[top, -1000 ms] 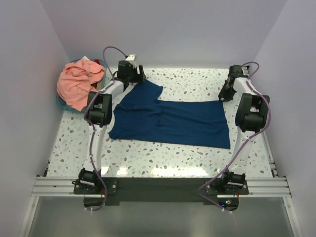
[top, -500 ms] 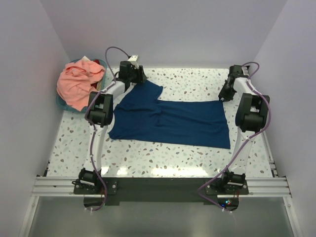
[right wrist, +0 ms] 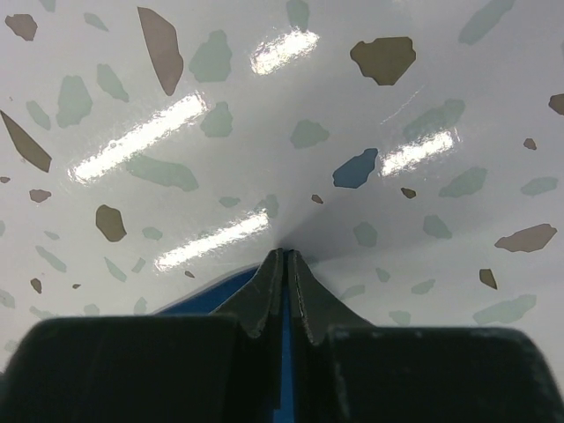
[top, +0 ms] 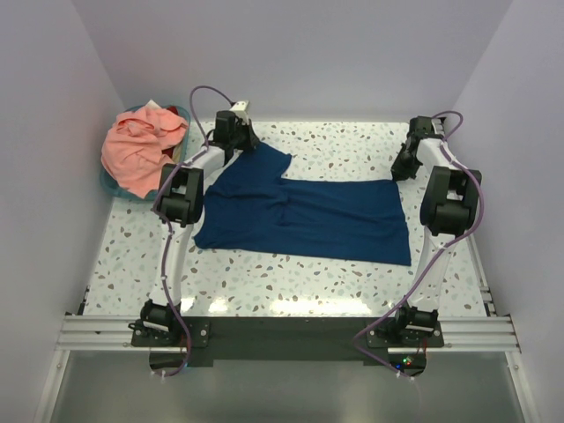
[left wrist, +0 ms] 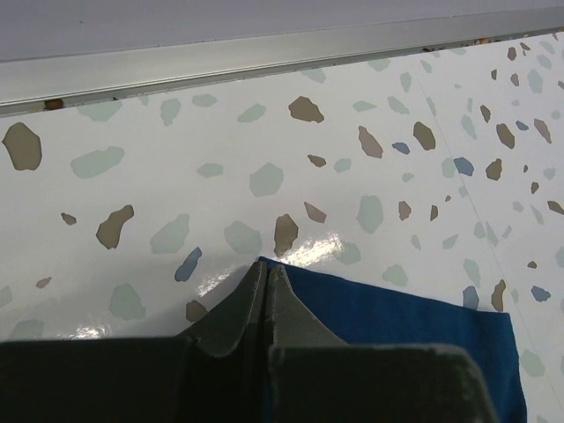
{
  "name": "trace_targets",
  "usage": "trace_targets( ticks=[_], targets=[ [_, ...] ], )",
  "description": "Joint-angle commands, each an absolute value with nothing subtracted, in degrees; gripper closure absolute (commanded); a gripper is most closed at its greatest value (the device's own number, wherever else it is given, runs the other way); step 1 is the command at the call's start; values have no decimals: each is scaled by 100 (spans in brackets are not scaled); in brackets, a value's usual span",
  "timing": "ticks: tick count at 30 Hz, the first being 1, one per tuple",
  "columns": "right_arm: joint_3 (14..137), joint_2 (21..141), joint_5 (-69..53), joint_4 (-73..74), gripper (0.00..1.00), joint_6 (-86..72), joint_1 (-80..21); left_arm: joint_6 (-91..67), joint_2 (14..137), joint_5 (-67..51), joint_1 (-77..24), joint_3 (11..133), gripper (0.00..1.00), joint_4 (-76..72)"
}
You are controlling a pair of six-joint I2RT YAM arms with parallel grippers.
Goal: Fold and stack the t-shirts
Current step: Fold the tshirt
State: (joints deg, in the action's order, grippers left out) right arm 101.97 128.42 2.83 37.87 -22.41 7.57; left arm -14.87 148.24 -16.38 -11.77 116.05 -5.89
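A: Whereabouts of the navy t-shirt [top: 304, 216]?
B: Spread flat on the tabletop [top: 335, 273], right of the teal basket [top: 113, 188]. Heaped inside that basket, the salmon-pink t-shirt [top: 137, 150].
A: And the left claw [left wrist: 267, 269]?
B: Pinched together on the shirt's far corner nearer the basket. Likewise the right claw [right wrist: 284, 260], clamped on the corner farthest from it.
A: Why both?
B: Likely to hold the far edge taut, ready for folding.

We think this is a robot laboratory cell: plain pale walls [top: 291, 53] close in a speckled table [top: 264, 282], and the left arm [top: 181, 194] and right arm [top: 449, 198] stand bolted on an aluminium rail [top: 97, 333]
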Motion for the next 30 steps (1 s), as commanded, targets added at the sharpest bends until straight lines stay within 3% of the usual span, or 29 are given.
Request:
trace_targets(
  ticks=[1,15,30],
  targets=[
    [10134,12867,228,3902,98,-2241,773,-1634,14871,-1766,-1195,11725,100,-905],
    [10459,12858,281,3814,100,-2548,756,-2276,14898,-2030,-1143,12472,100,-1476],
    [11811,13465,264,3867,100,-3006,729,-2812,15091,-2241,-949,13025,100,-2188]
  ],
)
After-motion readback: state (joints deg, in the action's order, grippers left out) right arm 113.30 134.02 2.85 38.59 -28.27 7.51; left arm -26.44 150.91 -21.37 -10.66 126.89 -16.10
